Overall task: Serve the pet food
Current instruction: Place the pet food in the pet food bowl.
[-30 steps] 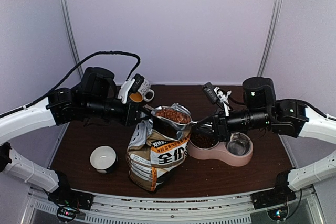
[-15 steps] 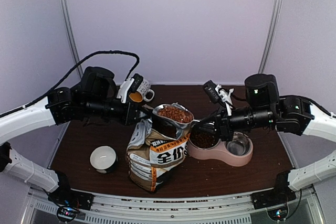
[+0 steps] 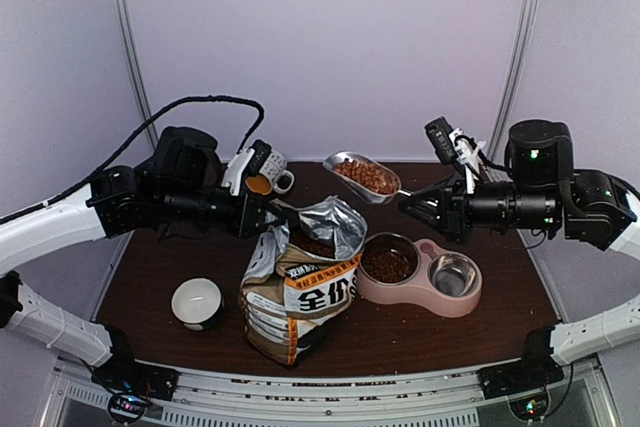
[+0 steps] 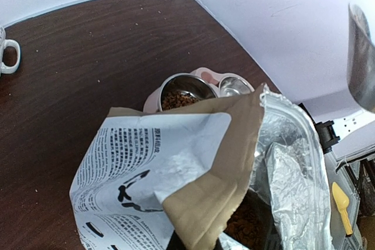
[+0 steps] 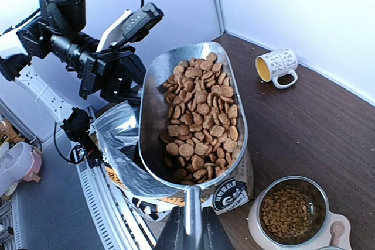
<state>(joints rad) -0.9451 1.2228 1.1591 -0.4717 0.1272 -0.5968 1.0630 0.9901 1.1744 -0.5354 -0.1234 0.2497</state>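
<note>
While your right gripper [image 5: 190, 235] has its fingers clamped on the handle of the metal scoop [image 5: 153, 109], the scoop hangs in the air, roughly level and loaded with pet food [image 5: 202, 115]. From above you see it raised near the open mouth of the bag [image 3: 300, 292], touching neither the bag nor the pink double bowl [image 3: 420, 299].

Your left gripper [image 3: 270, 219] is pinched tight on the bag's upper rim at its left side, holding the foil-lined mouth open. The bag stands upright in the middle of the table [image 3: 150, 277], with more kibble down inside it.

Just right of the bag sits the double bowl. Its left steel cup holds a layer of kibble, while the right cup shows bare metal. Behind the left gripper a mug [image 3: 272, 177] lies tipped on its side. A white bowl [image 3: 197, 302] stands to the left of the bag, apart from it.
</note>
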